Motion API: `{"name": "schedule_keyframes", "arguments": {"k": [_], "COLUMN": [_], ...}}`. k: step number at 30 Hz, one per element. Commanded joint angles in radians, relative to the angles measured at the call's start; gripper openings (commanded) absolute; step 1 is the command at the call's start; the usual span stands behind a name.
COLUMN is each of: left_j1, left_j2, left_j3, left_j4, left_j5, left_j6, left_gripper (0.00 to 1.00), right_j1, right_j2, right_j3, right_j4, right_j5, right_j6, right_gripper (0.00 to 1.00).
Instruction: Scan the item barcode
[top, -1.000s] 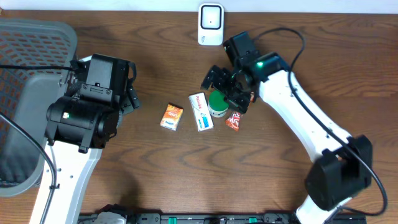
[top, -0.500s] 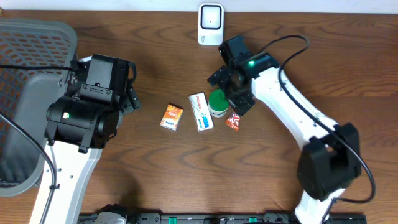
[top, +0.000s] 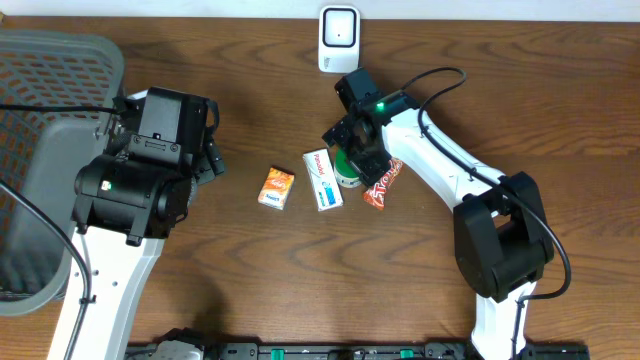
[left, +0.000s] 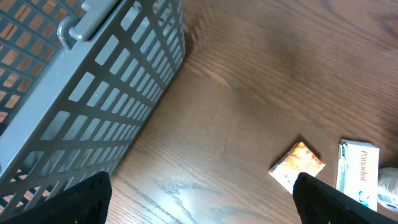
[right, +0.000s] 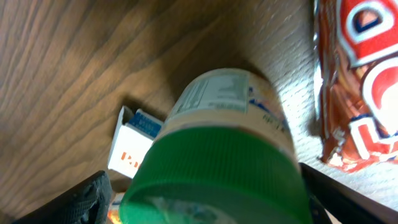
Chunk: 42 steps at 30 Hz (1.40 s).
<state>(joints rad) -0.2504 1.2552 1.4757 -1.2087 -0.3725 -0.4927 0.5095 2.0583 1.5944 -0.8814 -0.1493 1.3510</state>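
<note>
A small bottle (top: 346, 176) with a green cap (right: 217, 165) and a white label stands at the table's middle. My right gripper (top: 354, 152) is lowered over it from above. In the right wrist view the right gripper (right: 208, 200) is open, with one finger on each side of the cap; a thin gap shows at the left finger (right: 87, 198). The white scanner (top: 339, 40) stands at the table's far edge. My left gripper (left: 202, 200) hangs open and empty over bare wood near the basket.
A white Panadol box (top: 322, 180) and an orange box (top: 276, 187) lie left of the bottle. A red snack packet (top: 381, 184) lies to its right. A grey plastic basket (top: 50, 120) fills the left side.
My right gripper has swung left and come down round the bottle's cap, its jaws narrowing. The red packet now is less hidden by the right arm. The left arm has not moved.
</note>
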Motion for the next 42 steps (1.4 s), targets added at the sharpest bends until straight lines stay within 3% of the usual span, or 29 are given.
{"name": "schedule_keyframes", "arguments": {"k": [1, 2, 5, 11, 17, 19, 23, 24, 26, 28, 32, 42], "left_j1": [0.003, 0.003, 0.003, 0.003, 0.003, 0.003, 0.003, 0.003, 0.003, 0.003, 0.003, 0.032], "left_j2": [0.001, 0.001, 0.001, 0.001, 0.001, 0.001, 0.001, 0.001, 0.001, 0.001, 0.002, 0.002], "left_j3": [0.000, 0.000, 0.000, 0.000, 0.000, 0.000, 0.000, 0.000, 0.000, 0.000, 0.000, 0.000], "left_j4": [-0.007, -0.009, -0.014, -0.018, -0.018, -0.018, -0.018, -0.018, -0.018, -0.018, -0.018, -0.010], "left_j5": [-0.021, -0.021, -0.021, -0.021, -0.021, -0.021, -0.021, -0.021, -0.021, -0.021, -0.021, -0.020], "left_j6": [0.013, 0.013, 0.013, 0.014, 0.013, 0.013, 0.013, 0.013, 0.013, 0.013, 0.013, 0.009], "left_gripper": [0.94, 0.93, 0.94, 0.94, 0.94, 0.94, 0.94, 0.94, 0.94, 0.94, 0.94, 0.94], "right_j1": [0.011, 0.011, 0.011, 0.000, -0.024, -0.030, -0.028, -0.026, -0.024, -0.024, -0.020, 0.017], "right_j2": [0.008, 0.008, 0.008, 0.007, 0.007, 0.007, 0.007, 0.007, 0.007, 0.007, 0.007, 0.093], "right_j3": [0.014, 0.014, 0.014, 0.016, 0.054, 0.075, 0.110, 0.116, 0.145, 0.225, 0.429, 0.476], "right_j4": [-0.005, -0.008, -0.031, -0.039, -0.111, -0.138, -0.169, -0.175, -0.225, -0.367, -0.540, -0.526], "right_j5": [0.003, 0.010, 0.022, 0.039, 0.040, 0.039, 0.034, 0.031, 0.020, 0.020, 0.100, 0.178], "right_j6": [-0.006, -0.014, -0.057, -0.498, -0.809, -0.859, -0.889, -0.888, -0.862, -0.778, -0.814, -0.893], "right_gripper": [0.74, 0.68, 0.60, 0.60, 0.61, 0.66, 0.80, 0.91, 0.99, 0.99, 0.99, 0.99]}}
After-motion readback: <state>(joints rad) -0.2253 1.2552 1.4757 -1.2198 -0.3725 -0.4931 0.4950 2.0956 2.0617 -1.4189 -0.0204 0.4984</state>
